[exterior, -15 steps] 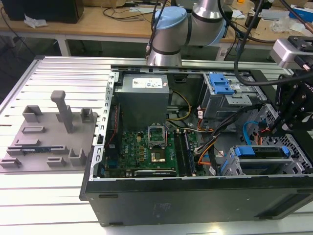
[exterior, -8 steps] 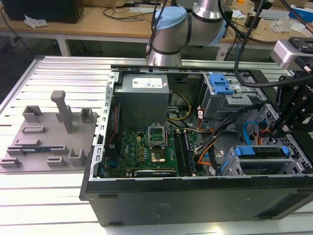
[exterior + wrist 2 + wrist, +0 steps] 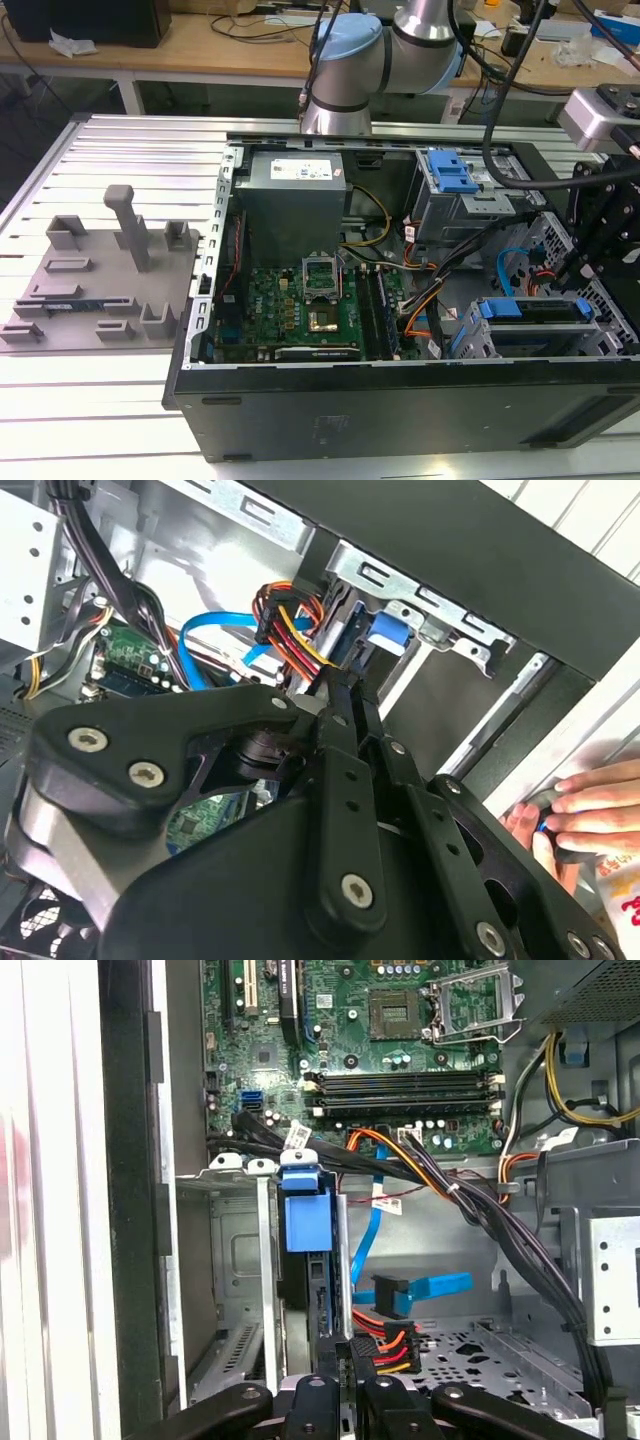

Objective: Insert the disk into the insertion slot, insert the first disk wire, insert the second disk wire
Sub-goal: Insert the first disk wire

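The disk [image 3: 535, 310], in its bright blue caddy [image 3: 305, 1222], sits inside the insertion slot [image 3: 475, 340], a grey metal cage at the case's front corner. My gripper [image 3: 352, 1385] hangs over the disk's rear edge, at the exterior view's right [image 3: 585, 255]. It looks shut on the black connector of a red, yellow and orange disk wire [image 3: 378, 1345], which is pressed against the disk's edge. The same wire shows just past the fingertips [image 3: 340, 685] in the second wrist view [image 3: 285, 615]. A blue flat disk wire [image 3: 430, 1288] lies loose beside it, its plug close to the disk.
The open case holds a green motherboard [image 3: 300, 295], a grey power supply [image 3: 295, 185] and a taller bay with a blue latch [image 3: 450, 175]. Black cable bundles [image 3: 500, 1230] cross near the cage. A person's hand [image 3: 570, 810] rests outside the case wall. A grey fixture plate [image 3: 100, 280] lies at the exterior view's left.
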`<state>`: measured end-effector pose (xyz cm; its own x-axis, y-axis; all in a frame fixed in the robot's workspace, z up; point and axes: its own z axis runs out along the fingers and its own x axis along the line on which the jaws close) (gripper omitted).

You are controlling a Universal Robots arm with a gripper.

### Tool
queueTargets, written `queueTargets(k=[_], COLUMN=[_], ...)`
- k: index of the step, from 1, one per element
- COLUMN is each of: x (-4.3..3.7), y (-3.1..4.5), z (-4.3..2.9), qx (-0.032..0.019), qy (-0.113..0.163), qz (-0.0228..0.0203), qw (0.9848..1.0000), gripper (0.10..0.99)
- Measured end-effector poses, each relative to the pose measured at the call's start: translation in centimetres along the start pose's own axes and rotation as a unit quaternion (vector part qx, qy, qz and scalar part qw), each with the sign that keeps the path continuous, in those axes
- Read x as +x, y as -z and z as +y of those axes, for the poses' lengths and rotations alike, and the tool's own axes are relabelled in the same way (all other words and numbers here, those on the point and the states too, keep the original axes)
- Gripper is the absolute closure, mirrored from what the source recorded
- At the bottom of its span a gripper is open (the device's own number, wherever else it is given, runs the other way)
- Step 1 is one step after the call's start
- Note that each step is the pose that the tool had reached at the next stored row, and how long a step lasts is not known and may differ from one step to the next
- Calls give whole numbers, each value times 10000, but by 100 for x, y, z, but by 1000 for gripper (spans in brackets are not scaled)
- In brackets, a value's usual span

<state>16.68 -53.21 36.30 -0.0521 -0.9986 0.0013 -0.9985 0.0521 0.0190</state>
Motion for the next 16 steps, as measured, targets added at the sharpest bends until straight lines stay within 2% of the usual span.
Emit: queueTargets(k=[13,16], x=[5,7], y=[-25,-38], z=[0,0], qx=[1,47], qy=[-108,-120], qz=[-1,-4], qw=[9999,9999], gripper=[922,922])
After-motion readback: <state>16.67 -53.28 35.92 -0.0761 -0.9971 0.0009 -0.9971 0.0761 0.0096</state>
